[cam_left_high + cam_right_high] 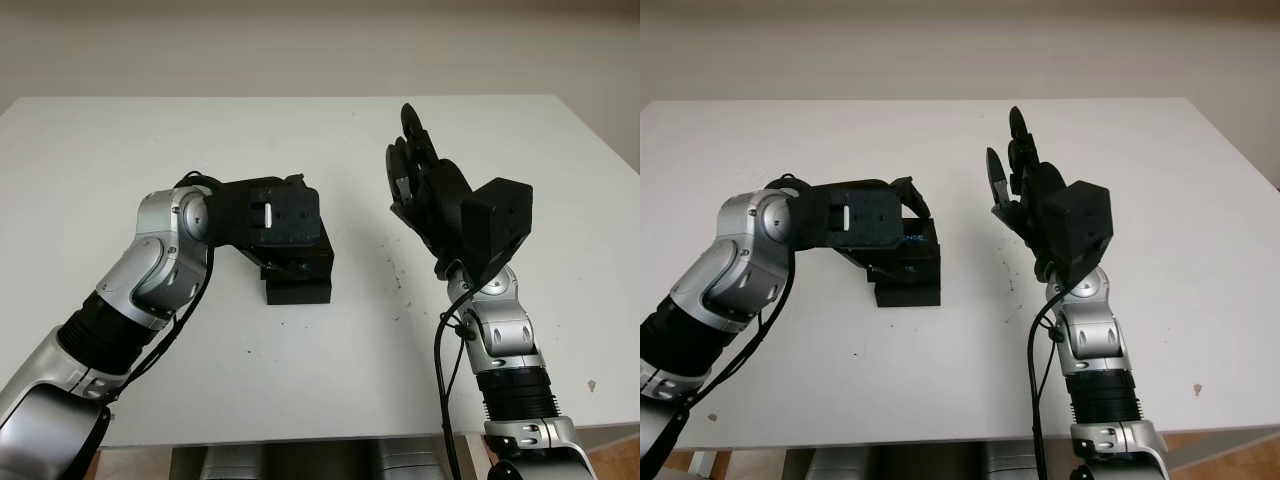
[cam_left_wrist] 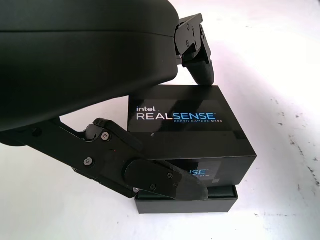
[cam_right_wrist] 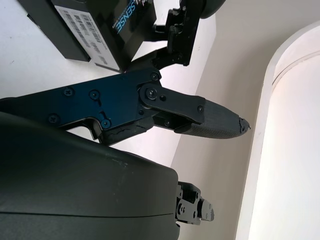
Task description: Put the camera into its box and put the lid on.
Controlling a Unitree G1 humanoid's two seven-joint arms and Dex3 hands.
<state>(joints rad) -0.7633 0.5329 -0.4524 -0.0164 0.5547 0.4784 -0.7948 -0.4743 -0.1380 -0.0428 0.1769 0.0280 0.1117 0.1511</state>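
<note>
The box (image 1: pixel 297 285) sits near the middle of the table (image 1: pixel 320 380), somewhat toward its near edge; its base juts out on the near side below the lid (image 2: pixel 187 120), which sits a little askew rather than flush; I judge the lid not fully seated. It is a black rigid carton with a smooth, glossy printed top; I take it for light and stiff, slick enough to slide under a sideways push, and apt to jam if the lid is pressed down crooked; the sound places to take it are two opposite side walls of the lid, or a flat press on its top once it is squared over the base. The camera itself I cannot see; presumably it is inside.

The left hand (image 1: pixel 280 215) hovers over the box from the left edge's side, fingers part-curled; one finger (image 2: pixel 150 175) lies along the lid's near wall and another (image 2: pixel 197 55) at its far wall; they bracket the lid, but whether they actually press it I cannot tell.

Farther off toward the right edge, the right hand (image 1: pixel 425 185) is raised above the table, open, holding nothing, well apart from the box.
</note>
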